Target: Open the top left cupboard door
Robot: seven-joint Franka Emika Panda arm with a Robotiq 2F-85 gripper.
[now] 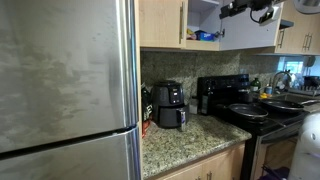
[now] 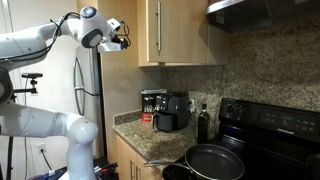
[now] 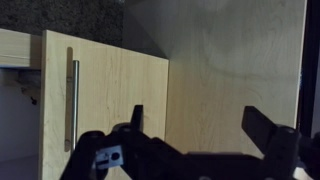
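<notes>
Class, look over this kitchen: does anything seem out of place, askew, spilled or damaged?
One wall cupboard stands open, exposing its shelf and a blue item, while the honey-coloured door beside it looks shut. Nothing appears spilled or damaged.

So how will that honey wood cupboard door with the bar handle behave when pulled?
The door looks like a flat rigid panel, so it should probably swing as one piece rather than flex. Its slim metal bar handle looks smooth; the open jaws could slip along it.
</notes>
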